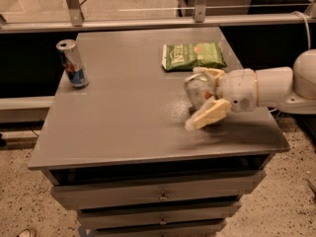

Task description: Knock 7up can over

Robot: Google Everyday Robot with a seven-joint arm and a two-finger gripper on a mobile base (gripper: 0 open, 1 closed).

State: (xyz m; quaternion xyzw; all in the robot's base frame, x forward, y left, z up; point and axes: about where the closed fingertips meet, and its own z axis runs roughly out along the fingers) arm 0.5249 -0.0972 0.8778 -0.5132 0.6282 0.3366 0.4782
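Observation:
The 7up can (199, 89) is on the right part of the grey table (123, 117), seen as a greenish-silver blur with its silver top pointing left. It lies between the two cream fingers of my gripper (194, 100), which reaches in from the right on a white arm (269, 87). One finger (210, 73) is behind the can and the other finger (208, 115) is in front of it. The fingers are spread apart and the gripper is open. I cannot tell whether the can is upright or tipping.
A slim blue and silver can (72, 63) stands upright at the table's back left. A flat green snack bag (192, 56) lies at the back right, just behind the gripper. Drawers sit below the tabletop. A metal rail (148, 22) runs behind the table.

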